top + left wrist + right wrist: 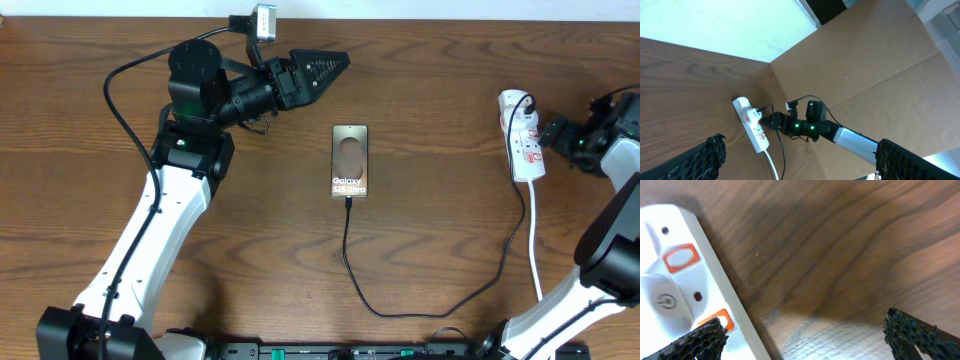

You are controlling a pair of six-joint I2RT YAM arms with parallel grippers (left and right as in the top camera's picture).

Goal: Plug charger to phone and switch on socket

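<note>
We judge the charger already in the phone; our right gripper gapes beside the socket, so next press its red switch; left gripper open, far off

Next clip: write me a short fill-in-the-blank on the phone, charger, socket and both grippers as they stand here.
1. The phone screen reads Galaxy S25 ___.
2. The charger runs from the phone's near edge to the ___-coloured socket.
3. The right gripper is close by the socket with its jaws ___.
4. The left gripper, beyond the phone, holds ___.
Missing words: Ultra; white; open; nothing.
</note>
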